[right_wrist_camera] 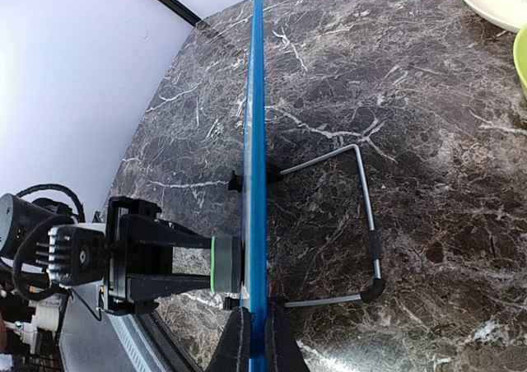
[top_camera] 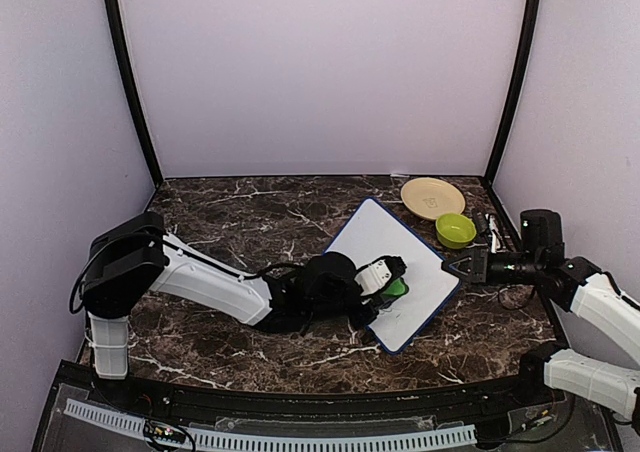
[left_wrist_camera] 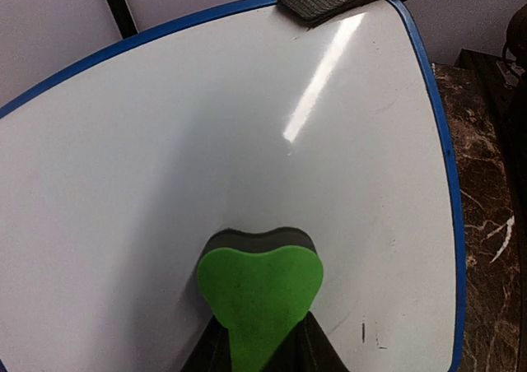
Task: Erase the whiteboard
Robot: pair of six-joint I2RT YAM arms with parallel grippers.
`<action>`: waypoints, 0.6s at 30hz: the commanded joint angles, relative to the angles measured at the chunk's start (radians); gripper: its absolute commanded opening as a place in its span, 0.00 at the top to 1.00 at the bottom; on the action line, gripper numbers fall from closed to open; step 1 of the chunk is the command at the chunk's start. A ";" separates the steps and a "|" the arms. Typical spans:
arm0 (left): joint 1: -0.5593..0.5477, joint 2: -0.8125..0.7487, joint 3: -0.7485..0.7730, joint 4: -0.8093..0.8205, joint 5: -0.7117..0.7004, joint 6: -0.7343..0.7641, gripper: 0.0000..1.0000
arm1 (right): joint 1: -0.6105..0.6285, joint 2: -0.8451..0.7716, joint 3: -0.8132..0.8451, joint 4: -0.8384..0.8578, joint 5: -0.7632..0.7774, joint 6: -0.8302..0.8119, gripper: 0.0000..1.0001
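Whiteboard (top_camera: pixel 390 247), propped on stand (right_wrist_camera: pixel 366 216), long axis far-left to near-right

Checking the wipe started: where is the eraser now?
Top view, right of centre: the green eraser rests against the whiteboard, held in the left gripper.

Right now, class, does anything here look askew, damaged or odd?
Nothing is spilled or broken. The whiteboard sits askew, turned diagonally to the table edges, one corner pinched in the right gripper. A few small dark marks show beside the green eraser.
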 commanded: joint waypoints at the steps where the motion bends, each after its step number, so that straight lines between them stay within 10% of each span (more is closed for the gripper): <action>1: -0.027 0.047 -0.002 -0.012 0.052 0.006 1.00 | 0.011 -0.004 0.018 0.005 -0.055 -0.022 1.00; 11: 0.111 -0.028 -0.112 0.030 0.043 -0.081 1.00 | 0.011 -0.003 0.018 0.005 -0.053 -0.022 1.00; 18: 0.018 0.016 -0.047 -0.006 0.013 0.039 1.00 | 0.010 -0.004 0.016 0.005 -0.051 -0.020 1.00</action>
